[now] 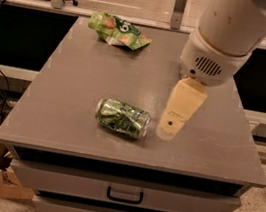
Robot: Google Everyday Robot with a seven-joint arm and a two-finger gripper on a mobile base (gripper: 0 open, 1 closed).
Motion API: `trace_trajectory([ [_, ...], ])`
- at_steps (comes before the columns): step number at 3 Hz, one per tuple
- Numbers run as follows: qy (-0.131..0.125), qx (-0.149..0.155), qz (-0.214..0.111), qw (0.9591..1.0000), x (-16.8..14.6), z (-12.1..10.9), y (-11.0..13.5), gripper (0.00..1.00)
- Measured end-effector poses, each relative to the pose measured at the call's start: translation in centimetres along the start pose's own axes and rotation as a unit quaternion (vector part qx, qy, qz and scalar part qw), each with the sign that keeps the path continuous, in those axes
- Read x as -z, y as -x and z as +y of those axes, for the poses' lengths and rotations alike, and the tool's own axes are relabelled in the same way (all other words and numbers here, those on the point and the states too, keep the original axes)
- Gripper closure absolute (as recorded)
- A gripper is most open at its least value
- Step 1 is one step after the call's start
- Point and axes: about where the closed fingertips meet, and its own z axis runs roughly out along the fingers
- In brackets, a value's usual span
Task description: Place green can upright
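Green patterned silver-rimmed drink can [122, 118]: lying on its side, near-centre of grey tabletop [66, 112]. My cream gripper [169, 128]: just right of it, not holding it; spread or pressed, I cannot tell. Grasp and uprighting outstanding.

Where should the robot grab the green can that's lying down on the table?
Probably around the middle of its body, coming down from above. The green can lies on its side on the table, ends pointing left and right, so its rounded sides face front and back. The pincer is just right of its silver end.
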Motion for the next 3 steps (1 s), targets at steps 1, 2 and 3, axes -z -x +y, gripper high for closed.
trace_trajectory([
  [1, -0.002, -0.017, -0.003, 0.9999, 0.0, 0.0, 0.3, 0.00],
  [2, -0.002, -0.017, -0.003, 0.9999, 0.0, 0.0, 0.3, 0.00],
  [3, -0.003, 0.004, 0.026, 0.9996, -1.6, 0.2, 2.2, 0.00],
])
